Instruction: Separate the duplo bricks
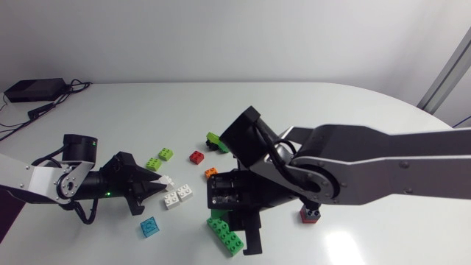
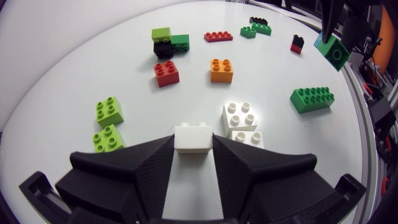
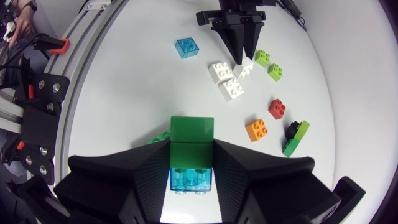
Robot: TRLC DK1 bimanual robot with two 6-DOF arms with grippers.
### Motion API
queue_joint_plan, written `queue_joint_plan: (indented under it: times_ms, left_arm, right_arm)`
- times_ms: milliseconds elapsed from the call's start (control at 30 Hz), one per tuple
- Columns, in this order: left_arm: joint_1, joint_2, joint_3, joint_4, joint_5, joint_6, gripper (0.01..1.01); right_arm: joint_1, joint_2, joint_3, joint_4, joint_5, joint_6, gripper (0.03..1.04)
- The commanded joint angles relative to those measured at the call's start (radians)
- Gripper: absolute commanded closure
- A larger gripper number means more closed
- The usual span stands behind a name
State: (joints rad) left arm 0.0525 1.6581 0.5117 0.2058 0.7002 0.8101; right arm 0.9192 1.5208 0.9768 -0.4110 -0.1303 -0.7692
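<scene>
Left gripper (image 2: 193,146) is clamped on a white duplo brick (image 2: 193,135). One finger presses each side, studs tipped away from the gripper, low over the white table (image 2: 74,56). Just beside that fingertip sit the loose white bricks (image 2: 240,114), two of them side by side. On the gripper's other side are the two lime bricks (image 2: 109,111), close together but not stacked.

Right gripper (image 3: 191,155) is squeezed shut on a little stack: a green brick (image 3: 191,132) stuck on a clear blue brick (image 3: 191,179), with both fingers hugging its sides. From the left wrist camera that stack looks held up off the table. A long green brick (image 2: 312,99) lies flat near it, and you can see a bit of it poking out behind one finger in the right wrist view.

Everything else is loose on the table:
- A red brick (image 2: 166,73) and an orange brick (image 2: 221,70) sit near each other mid-table.
- Past them is a lime-green-black clump (image 2: 168,43) that's still joined.
- A flat red piece (image 2: 218,36) lies further out, with a small green-and-black cluster (image 2: 255,28) beyond it. I can't tell if those are connected.
- A black-on-red stack (image 1: 310,213) stands by the right arm.
- A second clear blue brick (image 1: 150,227) sits alone near the table's front edge, beside the left gripper.
</scene>
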Motion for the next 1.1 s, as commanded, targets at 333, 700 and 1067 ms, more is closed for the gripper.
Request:
queue_joint_plan:
  times_ms: [333,700,1067]
  left_arm:
    - [-0.034,-0.133,0.027,-0.158,-0.073,0.004,0.433]
    - [-0.048,-0.15,0.054,-0.194,-0.108,0.035,0.403]
    - [-0.019,-0.155,0.255,-0.597,-0.159,0.571,0.313]
  right_arm:
    - [0.013,-0.007,-0.036,0.028,0.003,0.027,0.78]
    - [0.015,-0.011,-0.036,0.029,0.003,0.027,0.78]
    - [0.018,-0.016,-0.043,0.024,0.001,0.034,0.78]
